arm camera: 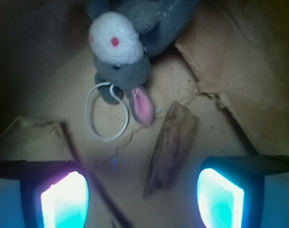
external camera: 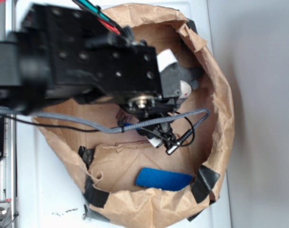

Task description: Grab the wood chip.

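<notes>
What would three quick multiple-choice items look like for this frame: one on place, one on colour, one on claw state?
1. In the wrist view, where does the wood chip lie?
A. Between the two claw fingers, nearer the right one
B. On top of the plush mouse
C. Outside the paper bag

2. What colour is the sponge in the exterior view?
A. Red
B. Blue
C. Yellow

3. How is the claw right now?
A. Shut on the chip
B. Shut on the mouse's tail
C. Open, holding nothing

Answers:
1. A: the chip sits on the brown paper, below the plush mouse, its lower end between the fingers.
2. B: the rectangle against the wall of the paper bag is plainly blue.
3. C: both fingers stand wide apart, with bare paper between them and the chip.
</notes>
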